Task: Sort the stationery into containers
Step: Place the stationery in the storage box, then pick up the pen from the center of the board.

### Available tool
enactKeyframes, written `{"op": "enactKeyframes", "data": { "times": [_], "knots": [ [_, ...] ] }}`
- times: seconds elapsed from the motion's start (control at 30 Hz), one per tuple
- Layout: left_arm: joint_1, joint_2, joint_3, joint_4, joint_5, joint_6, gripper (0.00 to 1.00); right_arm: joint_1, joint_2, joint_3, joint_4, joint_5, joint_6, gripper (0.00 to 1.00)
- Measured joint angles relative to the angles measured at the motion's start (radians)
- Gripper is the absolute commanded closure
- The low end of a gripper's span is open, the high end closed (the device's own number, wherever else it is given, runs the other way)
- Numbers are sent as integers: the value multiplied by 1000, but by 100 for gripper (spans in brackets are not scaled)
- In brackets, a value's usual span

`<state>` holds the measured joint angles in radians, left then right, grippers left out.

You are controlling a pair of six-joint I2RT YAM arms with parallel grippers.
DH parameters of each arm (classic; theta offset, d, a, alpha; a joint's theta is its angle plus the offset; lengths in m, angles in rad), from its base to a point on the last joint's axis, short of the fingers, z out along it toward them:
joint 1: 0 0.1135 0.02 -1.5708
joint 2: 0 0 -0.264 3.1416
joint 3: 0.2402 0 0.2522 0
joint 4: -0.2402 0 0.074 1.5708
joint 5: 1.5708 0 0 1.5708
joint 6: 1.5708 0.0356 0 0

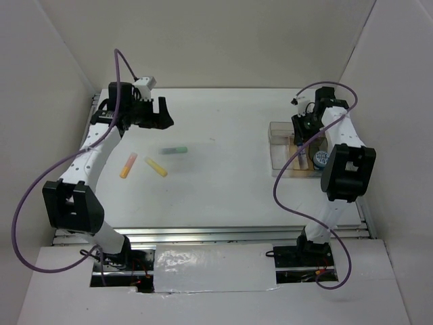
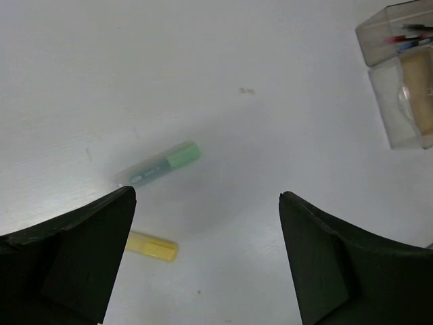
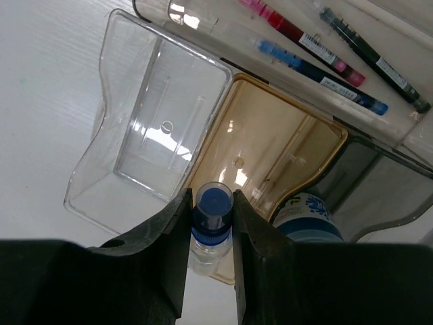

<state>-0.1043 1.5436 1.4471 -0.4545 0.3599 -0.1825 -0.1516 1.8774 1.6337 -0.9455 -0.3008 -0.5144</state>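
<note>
Table (image 1: pixel 230 189): 3 markers loose on left half; box far right.
Box (image 3: pixel 155 115): clear, compartments; pens (image 3: pixel 284 27) in long slot; roll (image 3: pixel 304 213) by tan slot, which slot unclear.
L gripper (image 2: pixel 206 196): jaws wide apart, nothing held; above green marker (image 2: pixel 166 162); yellow marker (image 2: pixel 152 246) near; orange marker (image 1: pixel 128 165) alongside.
R gripper (image 3: pixel 212 200): clenched on tube (image 3: pixel 210 237) just under blue cap; above tan slot's edge.
Markers: prob. light, stiff, round, may roll; take mid-barrel, across length.
Tube: prob. light, slick plastic; firm grip, no crushing.
</note>
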Motion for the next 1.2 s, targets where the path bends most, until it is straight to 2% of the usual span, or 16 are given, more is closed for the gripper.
{"op": "enactKeyframes", "data": {
  "times": [0.03, 0.13, 0.3, 0.4, 0.5, 0.53, 0.57, 0.67, 0.93, 1.2],
  "knots": [
    [15, 18, 15, -7, 1, 19, 1, 0, 8, -3, 7, 1, 4, 83],
    [64, 64, 38, -26, -5, 71, 4, 0, 29, -3, 18, 3, 18, 65],
    [159, 193, 154, -90, -23, 192, 10, 0, 53, -5, 19, 11, 35, 58],
    [229, 333, 319, -132, -6, 271, 14, 0, 53, -3, 18, 13, 46, 53],
    [312, 489, 498, -161, 33, 338, 17, 0, 53, 6, 8, 7, 56, 51],
    [335, 537, 552, -171, 43, 347, 17, 0, 52, 13, 5, 1, 61, 48],
    [356, 583, 597, -174, 51, 363, 18, 0, 50, 21, 3, -10, 68, 40],
    [411, 679, 665, -165, 65, 378, 17, 0, 19, 29, 3, -75, 83, 39],
    [430, 755, 577, -50, 71, 386, 15, 1, -203, 27, 10, -304, 129, 38],
    [419, 879, 617, 8, 89, 359, 12, 1, -248, 26, -2, -365, 129, 38]
  ]
}}
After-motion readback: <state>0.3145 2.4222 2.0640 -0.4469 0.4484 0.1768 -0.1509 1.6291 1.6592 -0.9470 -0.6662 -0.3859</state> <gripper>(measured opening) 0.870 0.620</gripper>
